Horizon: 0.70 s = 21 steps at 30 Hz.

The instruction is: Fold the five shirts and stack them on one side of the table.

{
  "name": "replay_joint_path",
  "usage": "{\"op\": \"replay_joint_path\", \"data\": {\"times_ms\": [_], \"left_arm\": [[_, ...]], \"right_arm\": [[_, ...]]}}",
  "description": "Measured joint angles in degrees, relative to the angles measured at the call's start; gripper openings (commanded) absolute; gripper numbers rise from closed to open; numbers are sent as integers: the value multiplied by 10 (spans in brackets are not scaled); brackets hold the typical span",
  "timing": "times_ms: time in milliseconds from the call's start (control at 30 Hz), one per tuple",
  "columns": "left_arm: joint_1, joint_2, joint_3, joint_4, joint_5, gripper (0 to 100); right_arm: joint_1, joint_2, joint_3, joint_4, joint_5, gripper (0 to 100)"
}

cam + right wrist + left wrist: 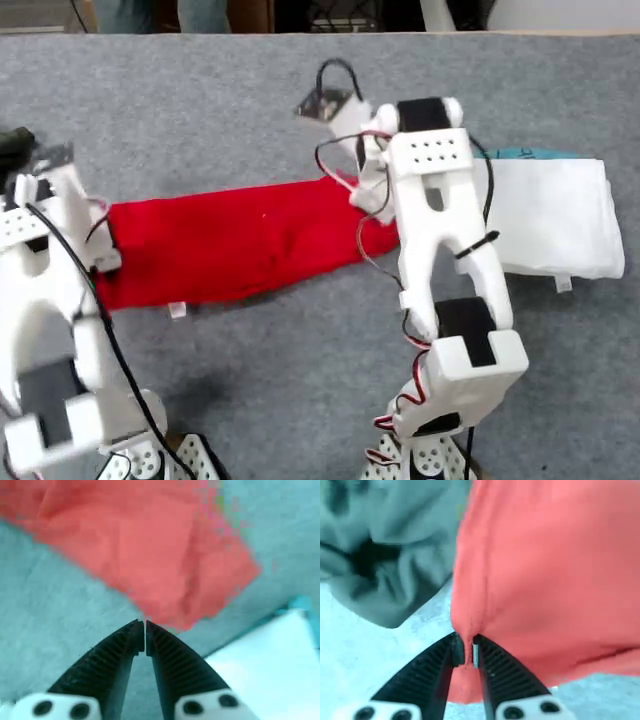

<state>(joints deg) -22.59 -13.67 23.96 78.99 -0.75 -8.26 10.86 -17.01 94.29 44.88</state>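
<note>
Surface: grey, felt-like table top (200,90) that runs beneath both pairs of jaws.
Red shirt (230,245): folded into 1 long band lying flat on the table, stretched between the 2 pairs of jaws with 1 end at each.
Right arm (440,230): white, bent over the band's end nearest the white shirt.
Left arm (50,300): white, standing at the band's opposite end.
White shirt (555,215): folded flat, lying beside the right jaws on the side away from the red shirt and not touching it.
Teal layer (530,154): a thin edge showing from under the white shirt.
Dark green cloth (395,580): crumpled, lying just beyond the left jaws and beside the red edge they hold.
Left gripper (468,652): jaws clamped on a pinched fold at the red shirt's edge, with fabric visible between the tips.
Right gripper (145,632): jaws together, tips at the red shirt's edge, with no fabric visible between them.
Tag (178,310): small and white, on the red shirt's long edge near the left jaws.
</note>
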Motion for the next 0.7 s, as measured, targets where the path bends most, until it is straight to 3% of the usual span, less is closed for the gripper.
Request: {"op": "replay_joint_path", "data": {"times_ms": [167, 367, 533, 700], "left_arm": [[138, -105, 0, 0, 2, 29], [307, -117, -21, -62, 79, 29], [438, -64, -55, -120, 105, 29], [523, 51, -128, -164, 120, 29]], "right_arm": [[23, 0, -113, 0, -20, 15], [106, 0, -215, 0, -22, 15], [188, 0, -239, 0, -22, 15], [251, 0, -239, 1, -22, 15]]}}
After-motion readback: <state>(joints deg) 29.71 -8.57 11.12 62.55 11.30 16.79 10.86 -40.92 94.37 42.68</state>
